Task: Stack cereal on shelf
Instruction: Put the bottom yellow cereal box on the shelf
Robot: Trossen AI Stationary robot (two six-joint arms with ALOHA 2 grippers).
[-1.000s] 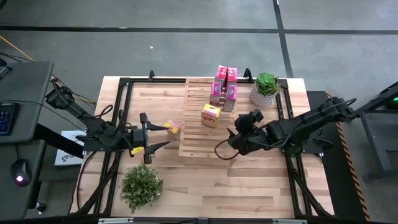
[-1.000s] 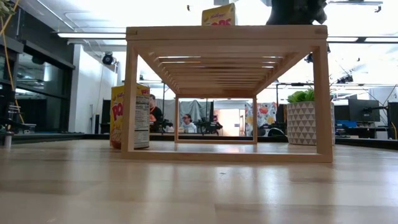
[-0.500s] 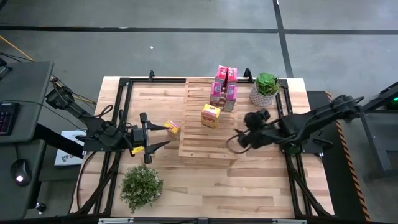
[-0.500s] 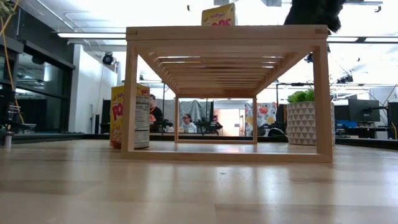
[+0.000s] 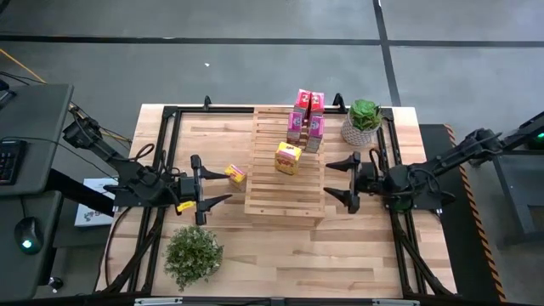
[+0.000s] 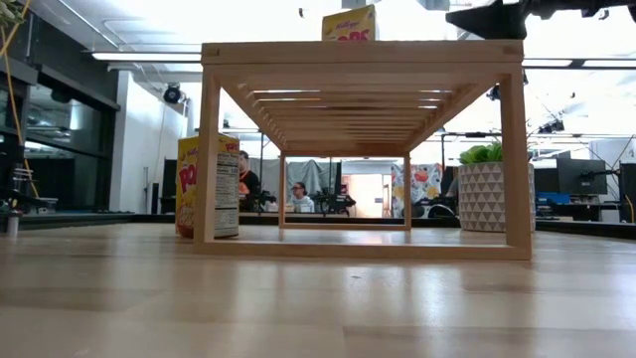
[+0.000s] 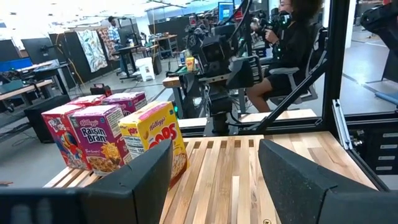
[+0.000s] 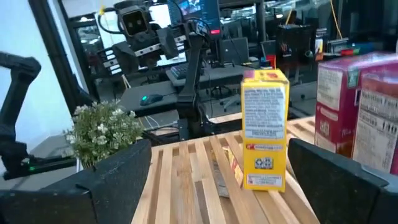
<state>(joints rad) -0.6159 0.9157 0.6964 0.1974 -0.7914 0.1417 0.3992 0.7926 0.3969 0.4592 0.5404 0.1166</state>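
The left gripper (image 5: 218,186) is hovering over the plank-topped wooden table (image 5: 280,255) near its left edge, fingers parted and gripping nothing. Just ahead of it a small yellow cardboard cereal box (image 5: 237,174) is standing upright on the tabletop, beside the left edge of the pale slatted wooden shelf (image 5: 285,200).

The shelf is sitting mid-table with its slats running side to side. On its top a yellow rectangular cereal box with red lettering (image 5: 289,158) is standing upright, long axis vertical, its printed front turned toward the front of the table. Behind it, at the shelf's far right corner, four pink-magenta cardboard cereal boxes (image 5: 306,117) are standing upright, clustered and touching.

The right gripper (image 5: 339,179) is hovering just off the shelf's right edge, fingers spread wide and empty. A leafy plant in a patterned white pot (image 5: 362,121) is standing at the table's far right corner.
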